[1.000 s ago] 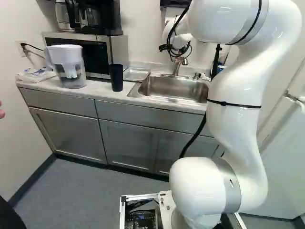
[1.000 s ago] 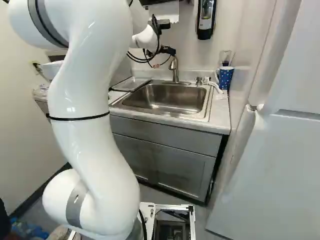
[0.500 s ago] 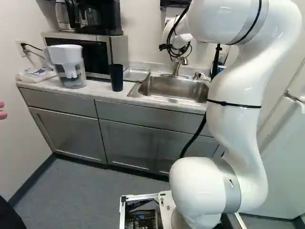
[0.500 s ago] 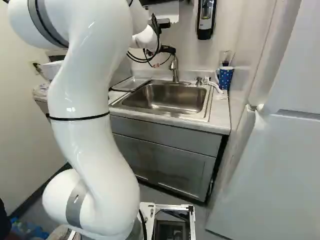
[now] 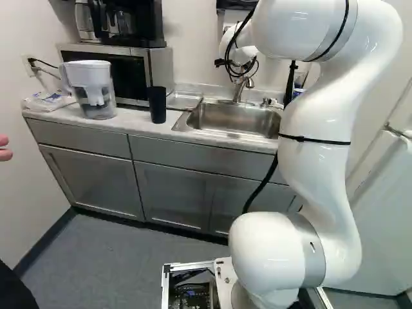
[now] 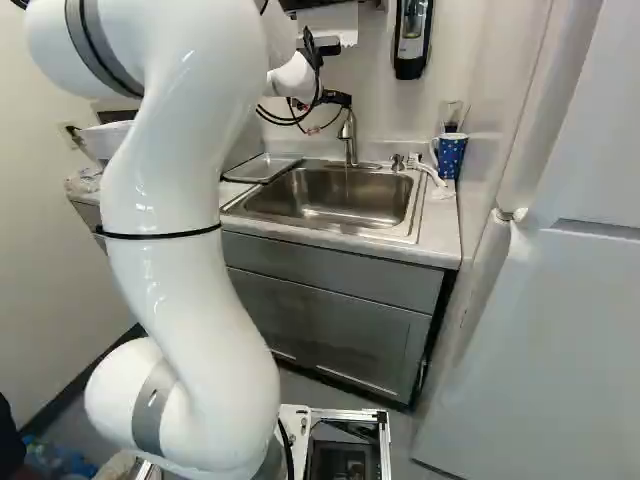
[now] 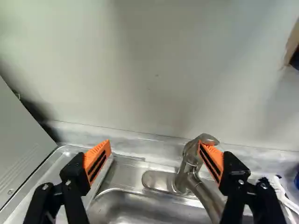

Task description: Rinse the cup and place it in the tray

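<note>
At the left end of the worktop (image 5: pixel 137 121) lies a plastic packet (image 5: pixel 48 101). Just right of it, a clear pitcher with a white top (image 5: pixel 93 90) stands upright. Behind is the microwave (image 5: pixel 126 74), with the black coffee maker (image 5: pixel 132 24) on top.

The dark cup (image 5: pixel 157 104) stands upright on the worktop, in front of the microwave's right end, between the pitcher and the metal tray (image 5: pixel 184 100). It is outside both the tray and the sink (image 6: pixel 325 200). The tray sits against the left side of the sink.

The arm (image 6: pixel 160 190) reaches forward to the far side of the sink. Its pincer (image 6: pixel 336 99) is released, grasping nothing: in the wrist view the orange pads (image 7: pixel 97 161) stand wide apart, the left one near the tray's edge and the right one at the handle of the tap (image 7: pixel 189 172). I cannot tell whether that pad touches the handle.

Right of the tap are a small pump (image 6: pixel 397 162) and a white brush (image 6: pixel 430 173). At the far right corner a blue mug with white dots (image 6: pixel 451 155) stands upright, near the brush. The pictures do not settle which of the two vessels is the one meant. A black dispenser (image 6: pixel 411 40) is fixed to the wall above, left of the mug.
</note>
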You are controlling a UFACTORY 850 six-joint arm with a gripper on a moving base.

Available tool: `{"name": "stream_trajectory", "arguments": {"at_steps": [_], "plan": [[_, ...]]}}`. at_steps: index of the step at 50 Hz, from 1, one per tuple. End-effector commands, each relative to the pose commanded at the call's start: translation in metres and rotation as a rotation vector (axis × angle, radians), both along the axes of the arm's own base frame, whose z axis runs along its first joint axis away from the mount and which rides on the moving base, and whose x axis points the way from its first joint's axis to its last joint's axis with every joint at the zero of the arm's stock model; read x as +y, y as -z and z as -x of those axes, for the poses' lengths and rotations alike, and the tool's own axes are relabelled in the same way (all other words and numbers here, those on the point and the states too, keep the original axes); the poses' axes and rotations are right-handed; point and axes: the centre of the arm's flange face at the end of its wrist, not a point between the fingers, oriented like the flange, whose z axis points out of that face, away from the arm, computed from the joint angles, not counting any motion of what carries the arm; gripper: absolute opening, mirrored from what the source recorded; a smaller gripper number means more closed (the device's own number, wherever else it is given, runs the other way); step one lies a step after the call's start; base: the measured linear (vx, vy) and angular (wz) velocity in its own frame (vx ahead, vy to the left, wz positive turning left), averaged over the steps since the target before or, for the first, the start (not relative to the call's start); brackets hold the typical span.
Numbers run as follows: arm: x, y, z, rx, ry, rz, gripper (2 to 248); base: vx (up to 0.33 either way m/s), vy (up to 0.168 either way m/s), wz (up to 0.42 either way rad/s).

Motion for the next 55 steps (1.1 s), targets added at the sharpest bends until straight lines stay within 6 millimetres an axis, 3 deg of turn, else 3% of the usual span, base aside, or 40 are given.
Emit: {"name": "stream_trajectory", "arguments": {"at_steps": [55], "plan": [[-0.0001,-0.0012,-0.002,-0.017,0.0,0.002,247,0.0,0.0,0.0]]}}
